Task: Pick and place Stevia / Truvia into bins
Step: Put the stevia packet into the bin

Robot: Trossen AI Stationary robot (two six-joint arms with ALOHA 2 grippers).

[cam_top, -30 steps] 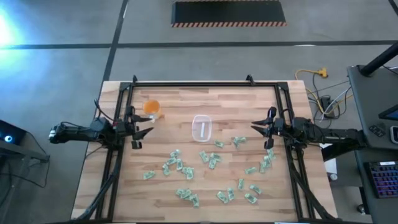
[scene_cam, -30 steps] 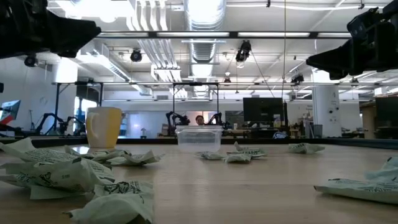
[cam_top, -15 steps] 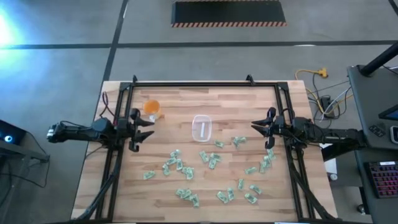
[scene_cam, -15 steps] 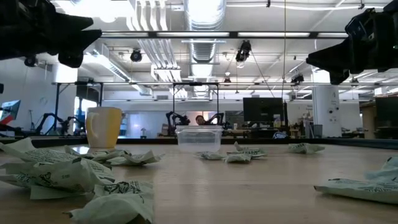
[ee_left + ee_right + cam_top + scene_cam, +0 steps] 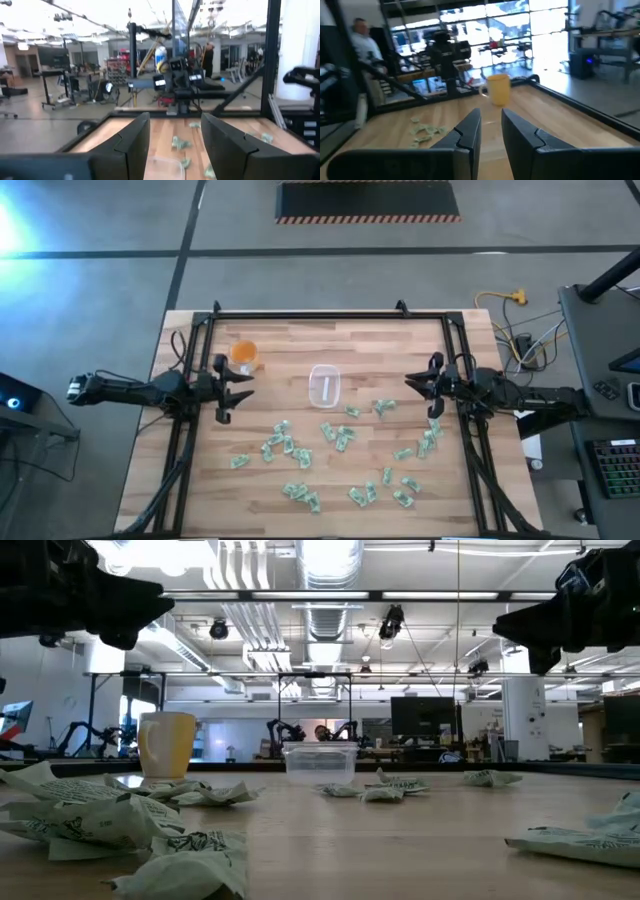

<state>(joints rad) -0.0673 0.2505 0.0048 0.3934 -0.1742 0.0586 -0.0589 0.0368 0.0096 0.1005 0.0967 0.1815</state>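
Many pale green and white Stevia sachets [image 5: 340, 448] lie loose on the wooden table, mostly on its near and right parts; some show crumpled up close [image 5: 110, 825]. The clear bin [image 5: 326, 387] stands on its base near the table's middle [image 5: 320, 762]. My left gripper [image 5: 243, 385] hovers at the left edge, pointing level toward the bin, open and empty [image 5: 175, 120]. At the right edge my right gripper [image 5: 410, 383] also hovers level, its fingers a narrow gap apart with nothing between them [image 5: 491, 112].
An orange cup [image 5: 244, 354] stands far-left of the bin, close to my left gripper [image 5: 498, 89]. A black metal frame [image 5: 300, 315] runs round the table's edges. Bare wood lies between each gripper and the bin. A person [image 5: 360, 27] shows in the room beyond.
My left gripper has rolled about its own axis and edged a little toward the bin, staying open. My right gripper has rolled in place. The sachets and the bin have not moved.
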